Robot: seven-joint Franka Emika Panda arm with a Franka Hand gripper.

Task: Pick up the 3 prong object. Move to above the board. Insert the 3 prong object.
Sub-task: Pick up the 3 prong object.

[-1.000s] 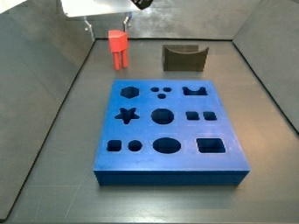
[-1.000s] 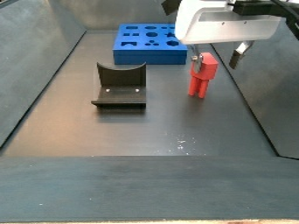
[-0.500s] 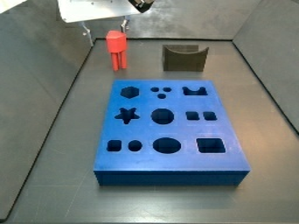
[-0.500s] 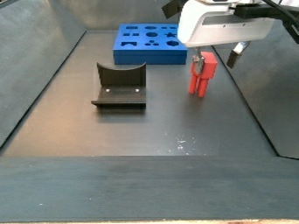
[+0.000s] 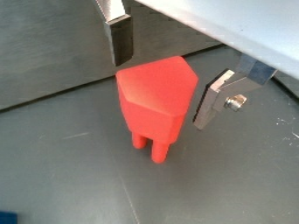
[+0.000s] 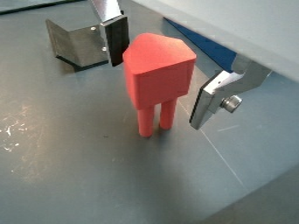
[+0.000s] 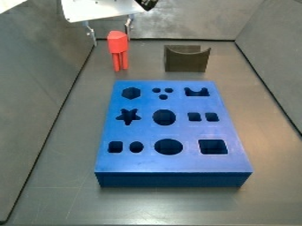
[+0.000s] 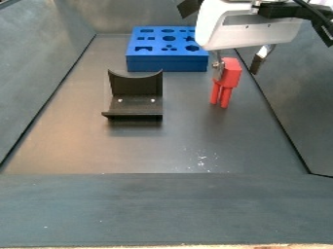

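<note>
Gripper (image 5: 163, 74) sits with jaws open around the 3 prong object (image 5: 156, 101), not clamped; an off-centre squeeze could tip it over on the surface (image 5: 70, 184).

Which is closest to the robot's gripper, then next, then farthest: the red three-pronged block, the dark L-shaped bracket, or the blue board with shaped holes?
Judged from a side view:
1. The red three-pronged block, standing between the open jaws of the gripper.
2. The dark L-shaped fixture, off to one side near the back wall.
3. The blue board with shaped cut-outs, out in the middle of the floor.
</note>
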